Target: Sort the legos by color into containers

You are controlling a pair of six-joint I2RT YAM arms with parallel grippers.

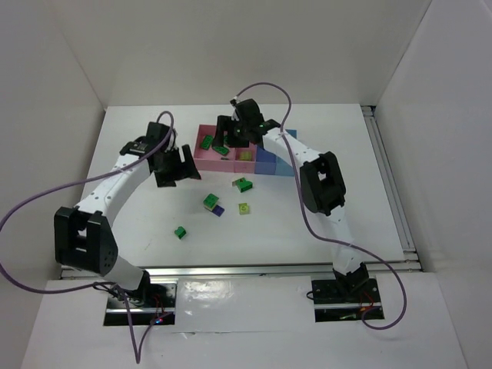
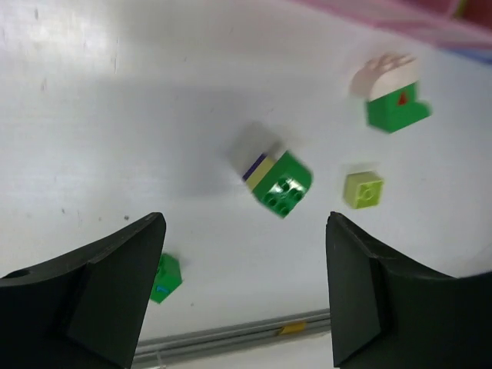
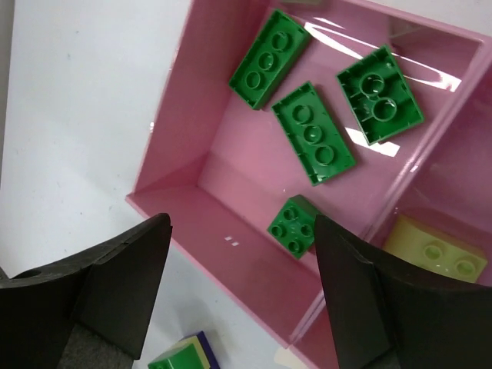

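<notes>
My right gripper (image 1: 233,137) (image 3: 242,284) is open and empty, just above the large pink tray (image 1: 206,163) (image 3: 183,115). That tray holds several dark green legos (image 3: 314,132). The smaller pink tray (image 1: 246,164) holds a yellow-green lego (image 3: 434,250). My left gripper (image 1: 178,165) (image 2: 246,284) is open and empty above the table, left of the trays. On the table lie a green lego stacked on a yellow and a blue piece (image 1: 211,203) (image 2: 278,181), a yellow-green lego (image 1: 244,208) (image 2: 363,189), a green lego with a white top (image 1: 243,184) (image 2: 393,96) and a small green lego (image 1: 181,232) (image 2: 164,278).
The blue tray (image 1: 270,163) sits at the right end of the row, under the right arm. White walls enclose the table on three sides. A metal rail (image 1: 277,267) runs along the near edge.
</notes>
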